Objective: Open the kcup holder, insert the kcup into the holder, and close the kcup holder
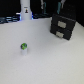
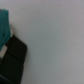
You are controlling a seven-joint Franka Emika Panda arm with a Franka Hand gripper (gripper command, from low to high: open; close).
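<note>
The kcup (image 1: 23,48), a tiny white pod with a green top, stands upright on the white table (image 1: 45,60) toward the exterior view's left. The kcup holder (image 1: 62,26), a black boxy unit with two pale-handled drawer fronts, stands at the back on the exterior view's right; both drawers look shut. The kcup is well apart from the holder. In the blurred wrist view I see bare white table (image 2: 55,40) and a black boxy shape (image 2: 14,61) at one edge; I cannot tell what it is. My gripper's fingers show in both views.
A tall white bottle-like post (image 1: 25,10) stands at the back, toward the exterior view's left. Dark clutter (image 1: 10,19) lines the table's far edge. A teal patch (image 2: 4,25) sits at the edge of the wrist view.
</note>
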